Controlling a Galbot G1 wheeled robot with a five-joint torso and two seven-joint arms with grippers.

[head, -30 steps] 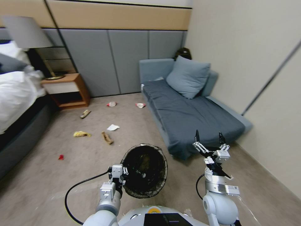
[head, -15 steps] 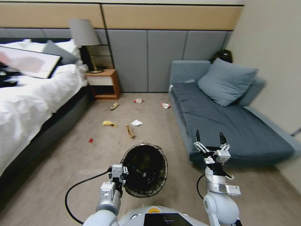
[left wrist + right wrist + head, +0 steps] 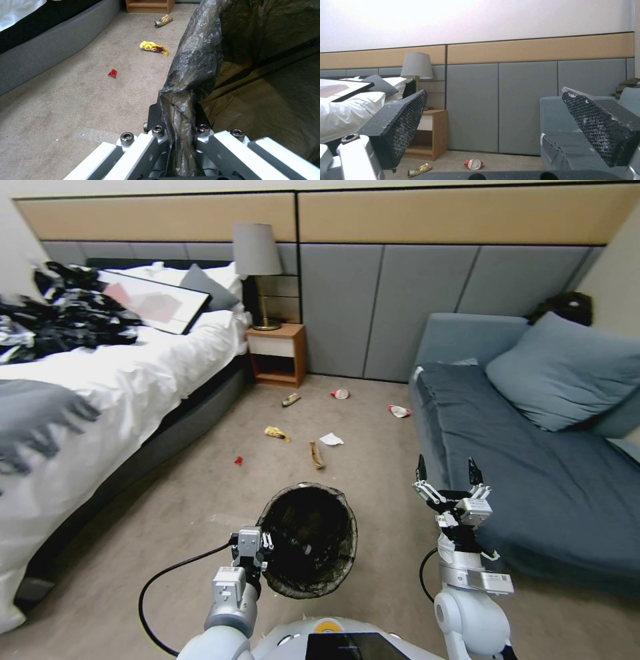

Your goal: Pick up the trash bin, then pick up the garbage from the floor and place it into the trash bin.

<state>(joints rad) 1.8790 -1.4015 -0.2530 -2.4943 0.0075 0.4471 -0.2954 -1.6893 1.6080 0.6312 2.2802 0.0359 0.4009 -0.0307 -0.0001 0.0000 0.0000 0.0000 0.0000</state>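
Your left gripper [image 3: 261, 545] pinched the bin's [image 3: 308, 540] rim, fingers tight on the crinkly black bag [image 3: 196, 62]. You held the round bin up over the carpet [image 3: 167, 527], its inside too dark to see. Your right gripper [image 3: 447, 473] was raised beside the sofa [image 3: 533, 473], its bumpy black pads [image 3: 405, 120] wide apart, holding nothing. Garbage lay on the carpet ahead: a yellow packet [image 3: 275, 433], white scrap [image 3: 331, 439], red bit [image 3: 238, 461].
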